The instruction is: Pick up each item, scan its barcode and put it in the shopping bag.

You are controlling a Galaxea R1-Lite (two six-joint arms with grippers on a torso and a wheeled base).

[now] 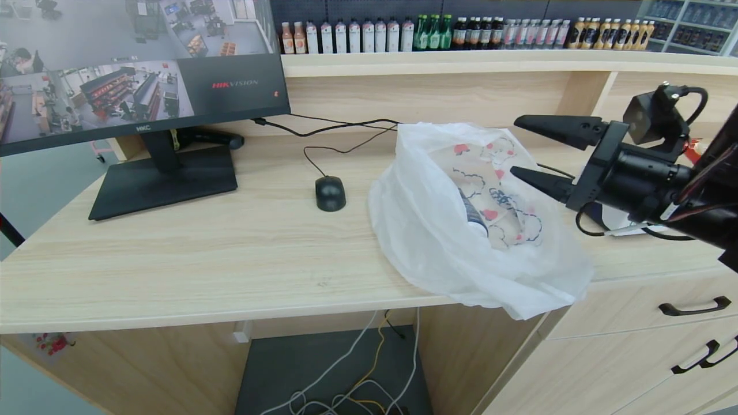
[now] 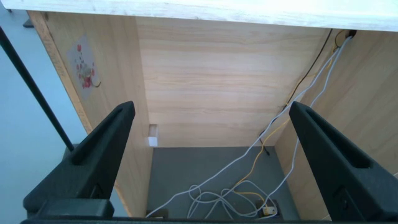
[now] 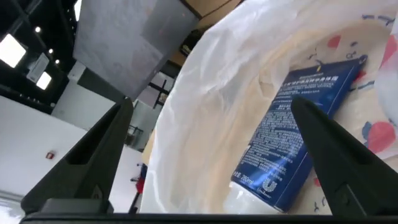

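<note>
The right gripper [image 1: 514, 146] is hanging with its two black fingers spread wide and is gripping nothing. Its tips are pointing into the crumpled white translucent plastic shopping bag [image 1: 455, 259], which is lying open on the pale wooden counter [image 1: 202, 248]. Whether the lower finger is brushing the plastic cannot be told.

Straight ahead of the fingertips, inside the bag, a blue and white squeeze tube [image 3: 292, 155] with printed text is lying on its side. Just beside the tube, and nearer the lower finger, a pale packet [image 1: 499, 167] patterned with red hearts and cloud outlines is resting against the bag's wall.

Beyond the bag, on the side away from this gripper, a black computer mouse [image 1: 330, 193] is sitting on the counter, and farther off a black flat monitor [image 1: 144, 69] is standing.

The left gripper [image 2: 211, 109] is hanging below the counter's edge, its fingers also wide apart and empty. Ahead of it, loose white and yellow cables [image 2: 236, 193] are trailing down onto the dark floor.
</note>
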